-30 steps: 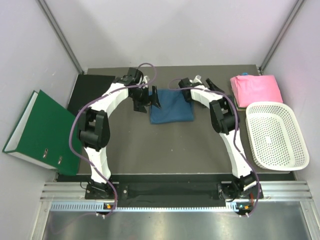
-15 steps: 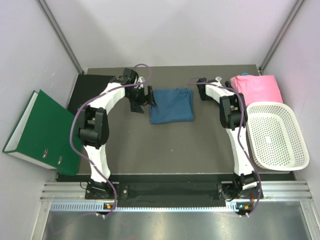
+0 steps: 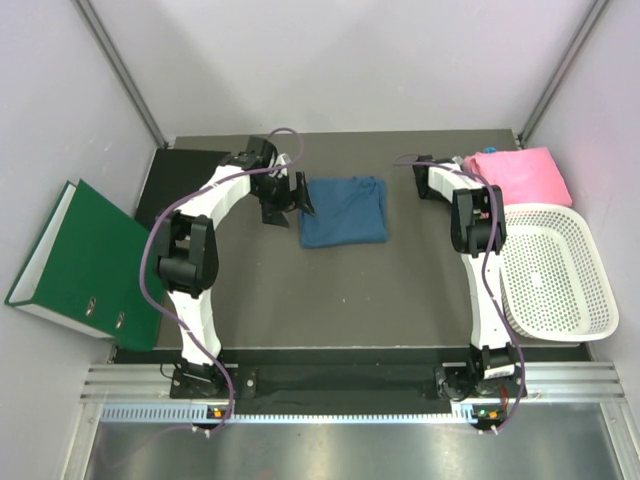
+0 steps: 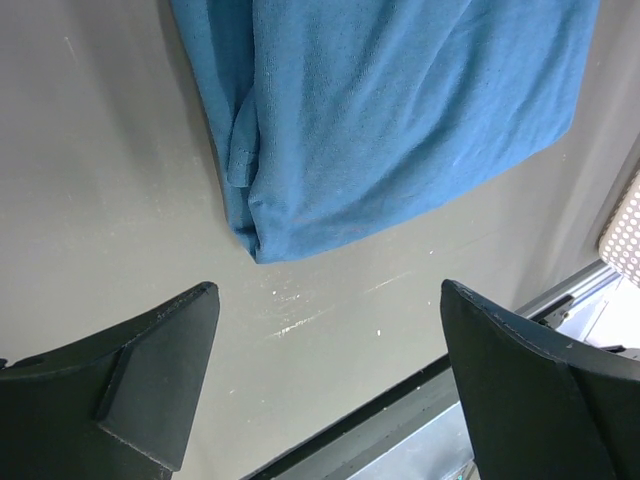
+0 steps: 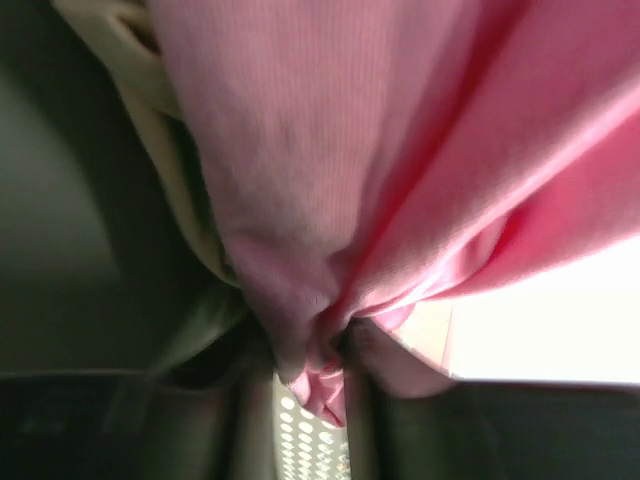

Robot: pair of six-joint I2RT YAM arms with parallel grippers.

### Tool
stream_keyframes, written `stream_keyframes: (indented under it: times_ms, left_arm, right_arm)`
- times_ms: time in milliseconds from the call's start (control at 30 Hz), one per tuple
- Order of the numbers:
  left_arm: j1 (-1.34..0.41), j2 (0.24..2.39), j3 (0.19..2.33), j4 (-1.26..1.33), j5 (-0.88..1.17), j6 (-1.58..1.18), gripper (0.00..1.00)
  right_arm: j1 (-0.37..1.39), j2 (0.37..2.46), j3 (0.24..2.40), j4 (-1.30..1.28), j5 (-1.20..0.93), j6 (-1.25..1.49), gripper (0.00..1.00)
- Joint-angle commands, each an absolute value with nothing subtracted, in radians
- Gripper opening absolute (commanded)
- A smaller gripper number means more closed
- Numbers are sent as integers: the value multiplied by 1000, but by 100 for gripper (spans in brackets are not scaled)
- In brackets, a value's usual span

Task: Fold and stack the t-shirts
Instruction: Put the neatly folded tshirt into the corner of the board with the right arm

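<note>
The dark teal-blue t-shirt (image 3: 343, 210) lies folded in a rough square at the table's middle back; its lower corner shows in the left wrist view (image 4: 400, 110). My left gripper (image 3: 290, 197) hangs just left of it, open, with only bare table between its fingers (image 4: 328, 300). The pink t-shirt (image 3: 520, 175) lies folded at the back right. My right gripper (image 3: 468, 168) is at its left edge, shut on a bunched pinch of the pink cloth (image 5: 350, 150), which is squeezed between the dark fingers (image 5: 318, 370).
A white mesh basket (image 3: 553, 270) stands right of the right arm, just in front of the pink shirt, and shows through the finger gap (image 5: 310, 450). A green binder (image 3: 85, 265) leans at the left by a black board (image 3: 180, 180). Grey walls enclose the table.
The right arm swung right from the blue shirt to the pink one, and its gripper closed on the pink cloth's edge. The left gripper drew slightly left and stays open.
</note>
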State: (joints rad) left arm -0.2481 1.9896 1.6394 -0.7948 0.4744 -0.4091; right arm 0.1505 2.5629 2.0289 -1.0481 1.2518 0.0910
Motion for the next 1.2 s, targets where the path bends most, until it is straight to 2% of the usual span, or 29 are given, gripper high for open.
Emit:
stream_keyframes:
  times_ms: [0, 33, 233, 733, 1167]
  left_arm:
    - [-247, 1933, 1628, -776, 474, -416, 96]
    - [-247, 1930, 1620, -772, 472, -417, 95]
    - [-247, 1914, 1595, -759, 474, -429, 95]
    - [-247, 1888, 1571, -755, 462, -426, 95]
    - [-244, 1842, 1545, -750, 422, -431, 96]
  right_arm:
    - [121, 2536, 2039, -1002, 1143, 57, 9]
    - [124, 2531, 2042, -988, 1125, 48, 0]
    - [190, 2507, 2039, -970, 1065, 35, 0]
    - [486, 2462, 2011, -954, 988, 9, 0]
    - [624, 2407, 2006, -1051, 896, 104, 2]
